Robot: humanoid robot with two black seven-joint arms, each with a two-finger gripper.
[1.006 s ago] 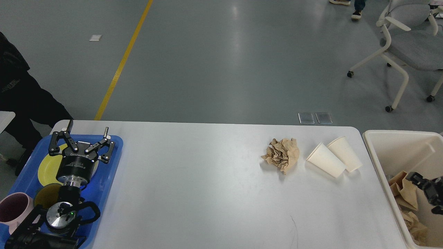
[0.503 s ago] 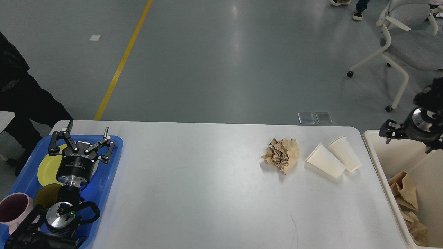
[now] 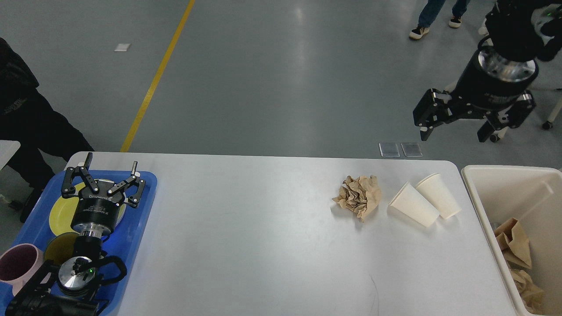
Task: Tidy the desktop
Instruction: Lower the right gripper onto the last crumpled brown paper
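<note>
The white desktop (image 3: 246, 237) fills the lower view. A crumpled brown paper ball (image 3: 358, 197) lies on its right part, and two white paper cups (image 3: 425, 202) lie on their sides just right of it. My left gripper (image 3: 111, 161) hangs open and empty over the blue tray (image 3: 138, 219) at the left end. High above the desktop's far right corner, my right gripper (image 3: 454, 137) points down with its fingers spread open, holding nothing.
The blue tray holds a yellow plate (image 3: 61, 215), a dark dish (image 3: 59, 248) and a mauve mug (image 3: 17, 265). A cream bin (image 3: 505, 188) with brown paper scraps stands off the right end. A person stands at far left; a wheeled chair beyond.
My right arm has risen out of the bin and swung up and left, now high above the desktop's far right corner. The left arm has not moved.
</note>
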